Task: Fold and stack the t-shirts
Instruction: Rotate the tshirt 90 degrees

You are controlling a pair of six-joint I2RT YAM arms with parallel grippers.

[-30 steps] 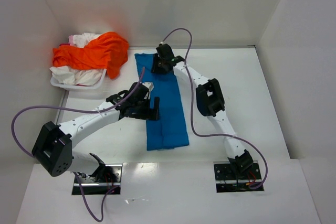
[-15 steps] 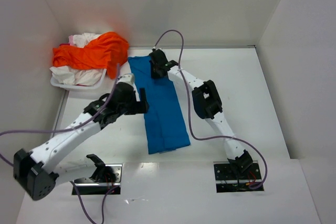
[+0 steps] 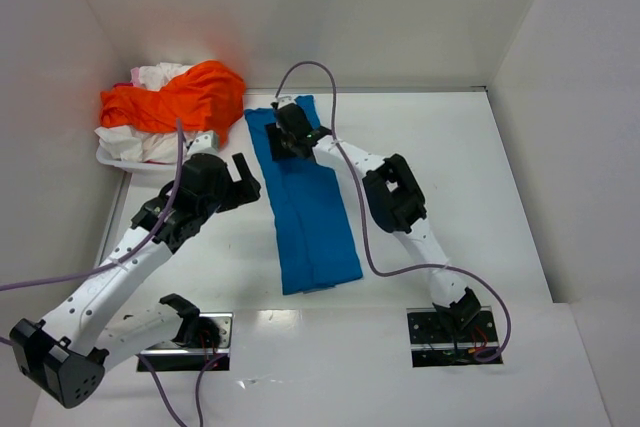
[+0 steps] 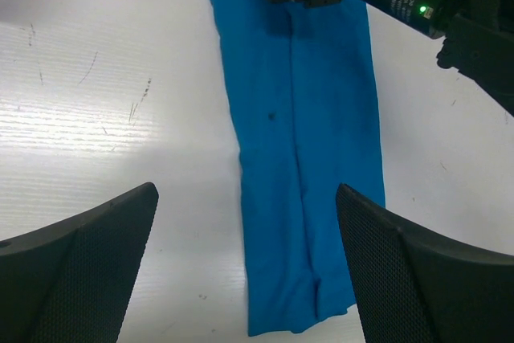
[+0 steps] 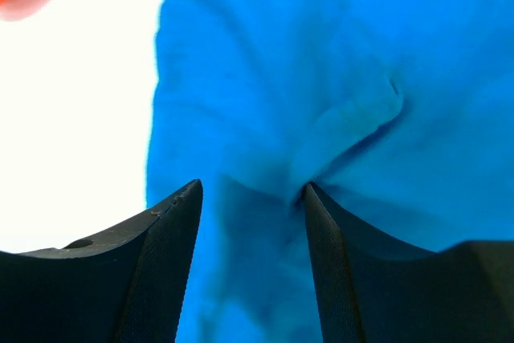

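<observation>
Risk sits at the far end of the blue t-shirt (image 3: 308, 197), folded into a long strip on the desk (image 3: 480, 187) — the right gripper (image 5: 250, 198), fingers narrowly parted over a cloth ridge, could drag it crooked. Left gripper (image 4: 245, 267) hangs wide, empty.

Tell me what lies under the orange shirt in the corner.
Under the orange t-shirt white and pinkish shirts show, heaped in a white basket. How many lie there, and the basket's bottom, are covered.

Left gripper (image 4: 245, 259) jaws spread; right gripper (image 5: 250, 222) jaws parted.
</observation>
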